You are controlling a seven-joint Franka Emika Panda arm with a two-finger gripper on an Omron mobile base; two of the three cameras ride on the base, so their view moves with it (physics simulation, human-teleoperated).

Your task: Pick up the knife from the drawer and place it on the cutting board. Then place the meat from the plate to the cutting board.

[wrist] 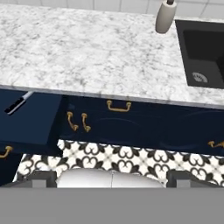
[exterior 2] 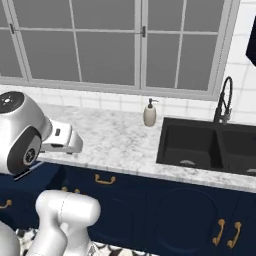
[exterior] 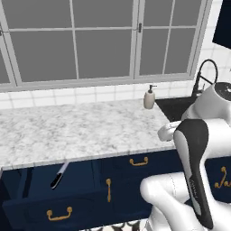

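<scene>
I see the knife [exterior: 59,175] lying in the pulled-out drawer [exterior: 40,205] below the worktop [exterior: 76,128], exposed for picking. My claw hangs back above the floor; I cannot tell its state

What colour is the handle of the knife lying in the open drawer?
Black, with a silver-grey blade. The knife shows best in the left base view, inside the navy drawer.

Glossy white robot arm [exterior: 198,180] with dark joints

Built of rounded, smooth white shells; carried a long black tapered panel with faint pale lettering [exterior: 197,171] down one link, a round dark grey joint cap with small marks [exterior 2: 10,101], and a black ring [exterior 2: 27,151] around another joint.
</scene>
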